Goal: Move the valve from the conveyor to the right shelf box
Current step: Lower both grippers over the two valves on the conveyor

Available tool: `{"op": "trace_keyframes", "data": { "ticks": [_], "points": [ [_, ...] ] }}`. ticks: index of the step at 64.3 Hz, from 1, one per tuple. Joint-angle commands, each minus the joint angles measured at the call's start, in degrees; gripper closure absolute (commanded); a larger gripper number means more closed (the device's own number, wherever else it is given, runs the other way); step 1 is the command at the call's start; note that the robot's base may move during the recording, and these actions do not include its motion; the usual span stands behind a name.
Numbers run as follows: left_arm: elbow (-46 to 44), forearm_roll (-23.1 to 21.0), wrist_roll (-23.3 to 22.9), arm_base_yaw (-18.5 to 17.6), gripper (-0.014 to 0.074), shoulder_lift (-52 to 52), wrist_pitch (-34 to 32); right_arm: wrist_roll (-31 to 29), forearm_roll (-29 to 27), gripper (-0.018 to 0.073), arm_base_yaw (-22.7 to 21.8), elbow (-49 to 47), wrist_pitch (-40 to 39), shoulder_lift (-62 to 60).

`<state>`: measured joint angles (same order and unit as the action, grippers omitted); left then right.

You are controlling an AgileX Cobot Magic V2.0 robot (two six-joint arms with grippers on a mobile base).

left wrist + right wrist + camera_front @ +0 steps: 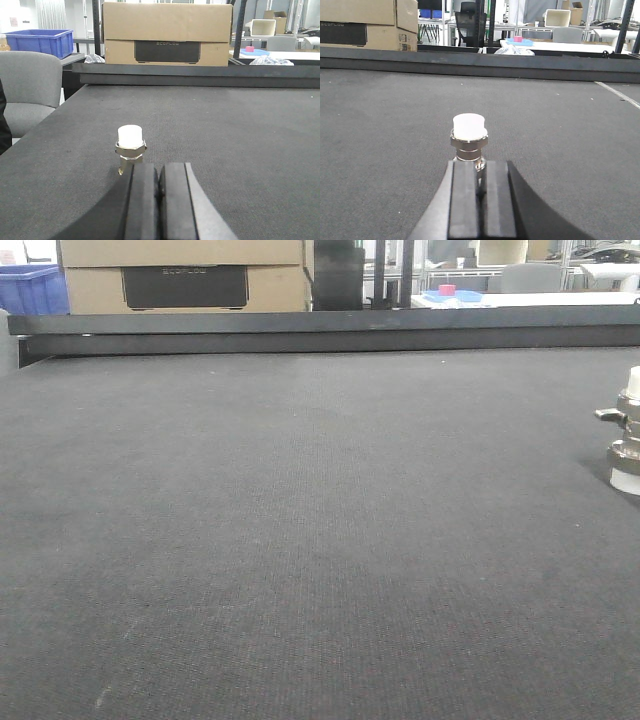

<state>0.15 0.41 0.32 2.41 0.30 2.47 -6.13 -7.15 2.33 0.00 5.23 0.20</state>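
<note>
- Valve [626, 430] upright on conveyor [300, 540] at far right of front view, long axis vertical, white cap up, lever pointing left.
- L gripper [159, 171] clenched, pads pressed together, holding nothing; valve [131, 147] upright just beyond tips, slightly left.
- R gripper [480, 169] pads w/ slim gap; valve [468, 137] upright right at tips, cap up; can't tell if base is nipped.
- Can't tell if same valve across views.
- "ECOFLOW" readable on box [167, 20] behind rail [320, 330].
</note>
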Motion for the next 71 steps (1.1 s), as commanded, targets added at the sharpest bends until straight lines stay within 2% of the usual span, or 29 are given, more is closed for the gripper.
{"op": "trace_keyframes", "data": {
  "ticks": [1, 35, 51, 61, 65, 71],
  "points": [
    [-0.15, -0.41, 0.00, 0.27, 0.0707, -0.30, -0.90, -0.01, -0.05, 0.0721, -0.01, 0.00, -1.45, -0.20],
    [-0.15, -0.41, -0.32, 0.27, 0.0707, -0.30, -2.06, -0.01, -0.05, 0.0721, -0.01, 0.00, -1.65, -0.20],
    [-0.15, -0.41, -0.32, 0.27, 0.0707, -0.30, -6.13, -0.01, -0.05, 0.0721, -0.01, 0.00, -3.68, -0.20],
    [-0.15, -0.41, -0.32, 0.27, 0.0707, -0.30, -12.11, -0.01, -0.05, 0.0721, -0.01, 0.00, -11.21, -0.20],
    [-2.47, -0.41, -0.32, 0.27, 0.0707, -0.30, -11.73, -0.01, -0.05, 0.0721, -0.01, -1.71, -10.20, -0.20],
    [-9.30, -0.41, -0.32, 0.27, 0.0707, -0.30, -6.10, -0.01, -0.05, 0.0721, -0.01, -9.47, -3.71, -0.20]
  ]
}}
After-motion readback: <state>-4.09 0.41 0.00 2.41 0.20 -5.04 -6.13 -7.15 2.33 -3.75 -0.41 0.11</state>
